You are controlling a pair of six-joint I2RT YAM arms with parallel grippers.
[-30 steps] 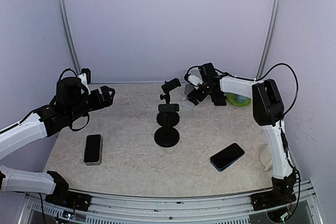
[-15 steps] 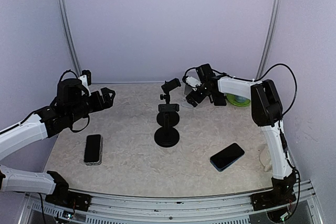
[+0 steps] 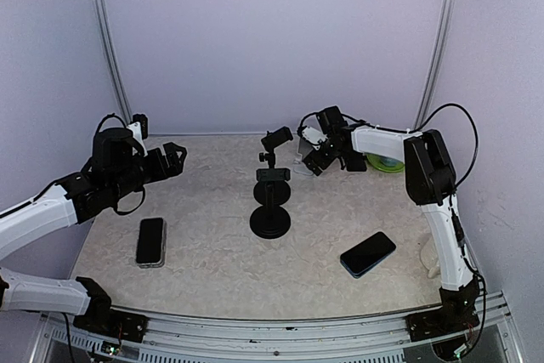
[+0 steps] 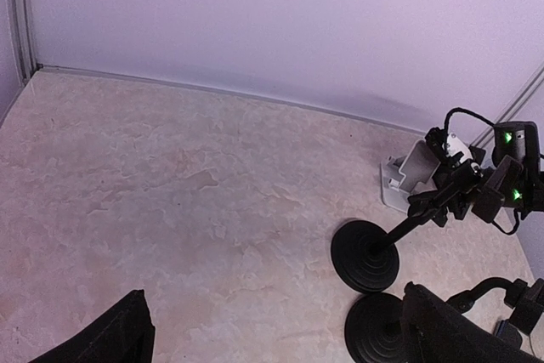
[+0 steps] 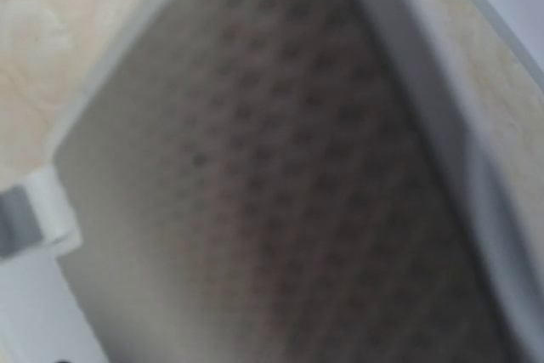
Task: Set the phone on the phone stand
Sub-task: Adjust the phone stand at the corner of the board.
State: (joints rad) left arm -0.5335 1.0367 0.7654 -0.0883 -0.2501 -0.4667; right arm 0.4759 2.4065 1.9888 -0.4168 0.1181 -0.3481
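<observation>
Two dark phones lie flat on the table: one at the left (image 3: 150, 241), one at the front right (image 3: 368, 253). A black phone stand (image 3: 270, 201) stands mid-table, with a second black stand (image 3: 276, 138) behind it. A small white-grey stand (image 3: 303, 155) sits at the back. My right gripper (image 3: 320, 155) is pressed up against it; the right wrist view shows only its blurred dotted grey face (image 5: 255, 193), and the fingers are hidden. My left gripper (image 3: 174, 160) hovers open and empty over the back left, with its fingertips (image 4: 110, 337) wide apart.
A green dish (image 3: 387, 161) sits at the back right behind the right arm. A white object (image 3: 430, 258) lies by the right arm's lower link. The left wrist view shows both black round bases (image 4: 365, 254) and the white stand (image 4: 408, 174).
My right gripper has crept a little left and toward the front against the white-grey stand. The left arm and both phones have not moved.
</observation>
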